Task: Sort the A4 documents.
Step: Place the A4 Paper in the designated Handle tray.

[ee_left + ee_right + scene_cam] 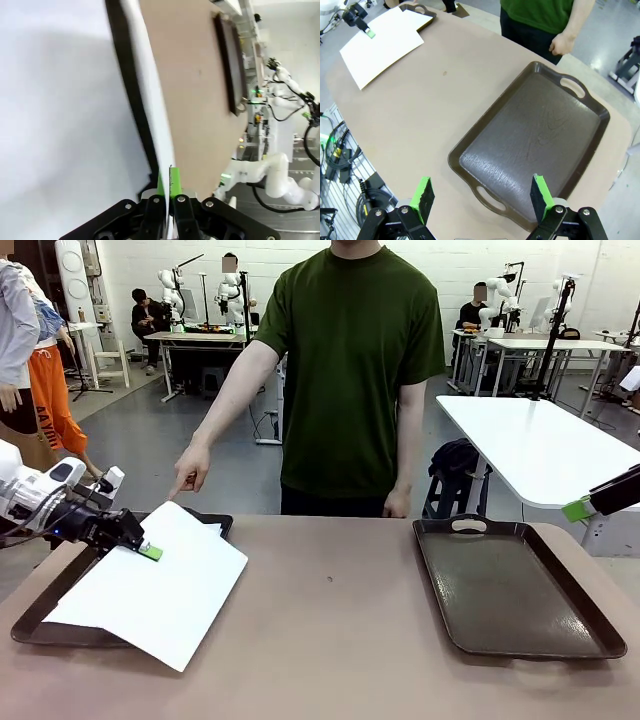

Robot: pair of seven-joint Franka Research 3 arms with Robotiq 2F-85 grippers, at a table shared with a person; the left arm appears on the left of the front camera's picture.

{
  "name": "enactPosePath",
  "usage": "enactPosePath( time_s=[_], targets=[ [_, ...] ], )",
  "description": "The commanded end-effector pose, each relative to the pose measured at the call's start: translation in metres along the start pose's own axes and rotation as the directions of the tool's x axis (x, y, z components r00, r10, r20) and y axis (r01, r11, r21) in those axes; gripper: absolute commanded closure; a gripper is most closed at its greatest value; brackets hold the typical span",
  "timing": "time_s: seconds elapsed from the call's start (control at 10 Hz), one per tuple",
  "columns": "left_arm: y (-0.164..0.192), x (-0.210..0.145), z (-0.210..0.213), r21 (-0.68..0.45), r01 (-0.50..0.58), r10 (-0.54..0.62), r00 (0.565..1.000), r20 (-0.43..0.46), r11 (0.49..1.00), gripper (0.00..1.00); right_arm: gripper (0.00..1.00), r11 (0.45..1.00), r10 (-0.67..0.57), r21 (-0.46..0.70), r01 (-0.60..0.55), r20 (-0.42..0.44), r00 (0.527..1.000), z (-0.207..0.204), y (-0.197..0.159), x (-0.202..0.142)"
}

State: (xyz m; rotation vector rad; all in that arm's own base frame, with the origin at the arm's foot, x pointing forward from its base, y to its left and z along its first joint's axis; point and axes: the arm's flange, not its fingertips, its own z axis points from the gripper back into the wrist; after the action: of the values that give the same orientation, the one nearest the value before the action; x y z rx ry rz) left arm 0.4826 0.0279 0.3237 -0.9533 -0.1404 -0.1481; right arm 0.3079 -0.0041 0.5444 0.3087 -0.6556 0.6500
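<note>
The left claw (150,551) is pressed together on the edge of the top sheet of the A4 documents (160,585), which is held up in the air over the left tray (40,625) (the sheet's edge runs between the green pads). The right claw (482,192) is spread, hovering above the right tray (535,145). The person's hand (190,472) points down just beyond the left claw.

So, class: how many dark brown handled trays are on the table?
2. One dark brown rectangular handled tray lies at the table's left side under the white paper sheets; the other tray lies bare at the right side.
</note>
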Motion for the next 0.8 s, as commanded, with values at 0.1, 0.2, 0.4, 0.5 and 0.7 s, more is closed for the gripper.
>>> enactPosePath(
  time_s=[0.1,0.2,0.4,0.5,0.7],
  targets=[
    [0.016,0.010,0.011,0.155,0.065,-0.066,0.998,0.004,0.986,0.99,0.00,1.000,-0.002,0.019,0.002,0.008,1.000,-0.002,-0.001,0.000],
    [0.024,0.017,0.015,0.199,0.089,-0.089,0.996,-0.007,0.976,0.99,0.00,1.000,-0.002,0.019,0.002,0.008,1.000,-0.002,-0.001,0.000],
    [0.036,0.031,0.022,0.238,0.117,-0.115,0.993,-0.022,0.964,0.99,0.00,1.000,-0.002,0.019,0.002,0.008,1.000,-0.002,-0.001,0.000],
    [0.042,0.035,0.023,0.258,0.116,-0.119,0.993,-0.005,0.959,0.99,0.00,1.000,-0.002,0.019,0.002,0.008,1.000,-0.002,-0.001,0.000],
    [0.050,0.040,0.020,0.291,0.120,-0.127,0.992,0.006,0.949,0.99,0.00,1.000,-0.002,0.019,0.002,0.008,1.000,-0.002,-0.001,0.000]
  ],
)
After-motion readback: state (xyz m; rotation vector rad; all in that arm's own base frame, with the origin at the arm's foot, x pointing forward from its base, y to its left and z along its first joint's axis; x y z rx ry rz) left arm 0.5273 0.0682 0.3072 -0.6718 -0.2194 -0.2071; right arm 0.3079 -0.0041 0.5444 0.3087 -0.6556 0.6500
